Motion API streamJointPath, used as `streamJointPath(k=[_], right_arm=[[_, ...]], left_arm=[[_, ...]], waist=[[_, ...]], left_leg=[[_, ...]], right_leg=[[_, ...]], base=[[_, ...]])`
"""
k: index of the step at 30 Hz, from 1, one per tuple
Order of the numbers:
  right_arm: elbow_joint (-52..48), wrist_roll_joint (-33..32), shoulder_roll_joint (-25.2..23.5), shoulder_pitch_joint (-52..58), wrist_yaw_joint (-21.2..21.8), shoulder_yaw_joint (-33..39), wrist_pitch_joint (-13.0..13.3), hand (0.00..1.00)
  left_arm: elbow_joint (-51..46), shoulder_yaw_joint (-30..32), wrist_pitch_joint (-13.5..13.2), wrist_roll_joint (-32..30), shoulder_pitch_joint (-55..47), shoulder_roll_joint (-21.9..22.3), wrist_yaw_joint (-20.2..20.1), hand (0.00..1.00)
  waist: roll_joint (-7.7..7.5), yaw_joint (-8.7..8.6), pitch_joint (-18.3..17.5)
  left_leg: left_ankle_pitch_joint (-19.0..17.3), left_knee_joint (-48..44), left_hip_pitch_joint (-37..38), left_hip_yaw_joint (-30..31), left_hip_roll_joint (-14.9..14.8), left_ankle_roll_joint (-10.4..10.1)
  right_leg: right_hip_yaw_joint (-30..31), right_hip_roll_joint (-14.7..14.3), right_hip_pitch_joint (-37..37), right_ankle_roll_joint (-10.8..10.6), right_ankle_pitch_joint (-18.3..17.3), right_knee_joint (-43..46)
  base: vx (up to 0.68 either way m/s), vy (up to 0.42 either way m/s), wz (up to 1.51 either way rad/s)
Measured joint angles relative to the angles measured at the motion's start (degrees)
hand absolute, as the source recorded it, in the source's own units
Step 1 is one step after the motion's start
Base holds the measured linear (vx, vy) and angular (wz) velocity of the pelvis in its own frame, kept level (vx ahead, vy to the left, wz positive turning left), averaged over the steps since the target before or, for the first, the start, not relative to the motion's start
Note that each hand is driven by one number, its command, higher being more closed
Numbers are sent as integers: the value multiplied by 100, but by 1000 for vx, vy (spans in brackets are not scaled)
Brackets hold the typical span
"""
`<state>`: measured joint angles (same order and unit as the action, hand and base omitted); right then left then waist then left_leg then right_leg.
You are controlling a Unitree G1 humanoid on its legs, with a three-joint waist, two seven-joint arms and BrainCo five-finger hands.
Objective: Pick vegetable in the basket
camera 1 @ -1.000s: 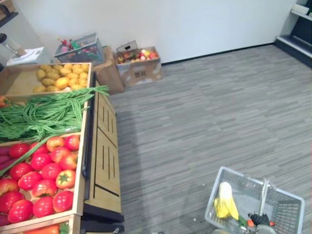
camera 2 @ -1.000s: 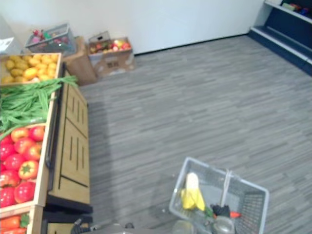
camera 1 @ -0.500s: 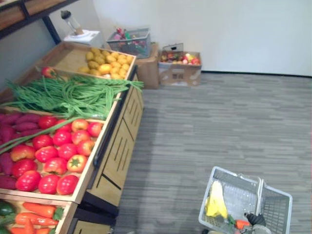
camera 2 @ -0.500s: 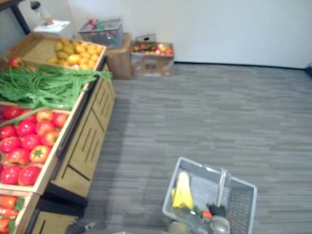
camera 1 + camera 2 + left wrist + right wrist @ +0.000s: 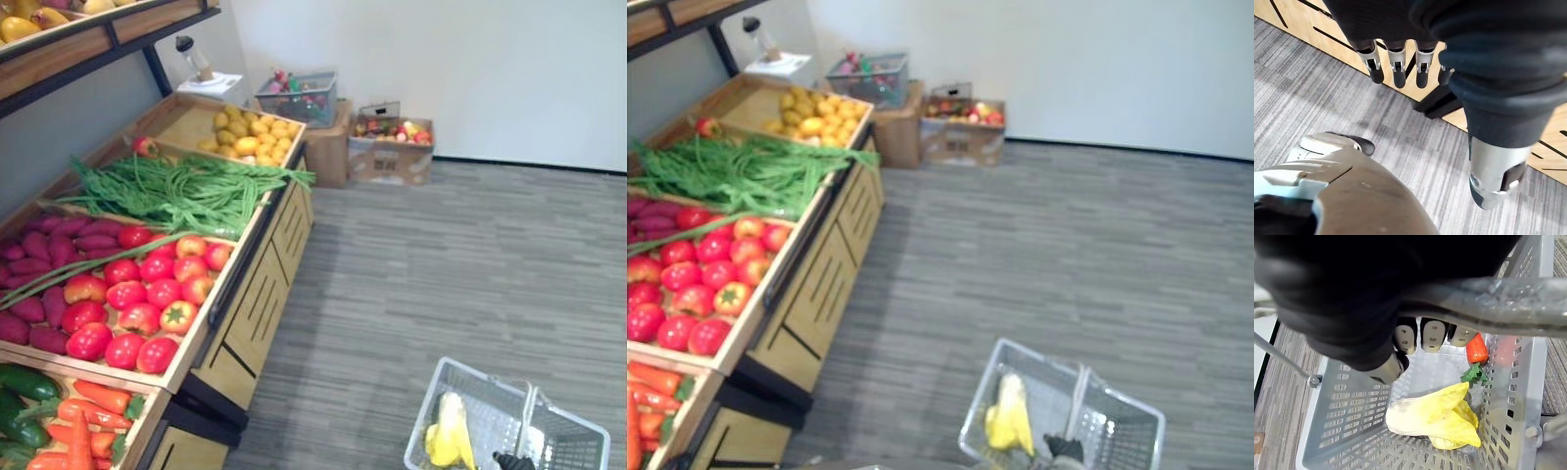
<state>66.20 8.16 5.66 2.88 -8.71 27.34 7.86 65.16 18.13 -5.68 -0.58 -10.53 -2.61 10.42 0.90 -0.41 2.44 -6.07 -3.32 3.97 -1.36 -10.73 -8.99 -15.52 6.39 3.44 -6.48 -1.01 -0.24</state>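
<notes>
A grey mesh basket (image 5: 422,421) hangs low at my right side over the carpet. My right hand (image 5: 1433,336) is shut on its metal handle (image 5: 1488,291). Inside lie a yellow leafy vegetable (image 5: 1442,416) and a small carrot (image 5: 1476,348). My left hand (image 5: 1396,69) hangs open beside the wooden base of the produce stand (image 5: 257,304), holding nothing. The stand carries red tomatoes (image 5: 147,294), long green beans (image 5: 176,191), carrots (image 5: 83,431), dark green cucumbers (image 5: 20,392), purple sweet potatoes (image 5: 49,245) and yellow potatoes (image 5: 250,137).
Two cardboard boxes (image 5: 392,157) and a grey basket of produce (image 5: 299,96) stand against the white back wall. An upper shelf (image 5: 78,34) overhangs the stand's back. Grey carpet (image 5: 470,264) stretches wide to the right of the stand.
The camera has swung towards the stand, so the carrots, cucumbers, sweet potatoes and upper shelf have come into view. The basket stays in my right hand.
</notes>
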Motion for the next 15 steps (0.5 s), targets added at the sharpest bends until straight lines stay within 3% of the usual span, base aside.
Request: streamJointPath(k=[7, 15], right_arm=[[-1, -200, 0, 38, 53, -84, 10, 100], [0, -389, 6, 133, 54, -174, 9, 100]], left_arm=[[179, -486, -51, 484, 4, -105, -215, 0], [326, -882, -120, 476, 80, -242, -417, 0]], waist=[[8, -53, 43], [0, -99, 41]], left_leg=[[13, 324, 300, -470, 7, 20], [6, 393, 364, -652, 4, 15]], right_leg=[[308, -26, 100, -55, 239, -378], [457, -51, 84, -73, 336, -455]], base=[[-78, 22, -24], [9, 16, -12]])
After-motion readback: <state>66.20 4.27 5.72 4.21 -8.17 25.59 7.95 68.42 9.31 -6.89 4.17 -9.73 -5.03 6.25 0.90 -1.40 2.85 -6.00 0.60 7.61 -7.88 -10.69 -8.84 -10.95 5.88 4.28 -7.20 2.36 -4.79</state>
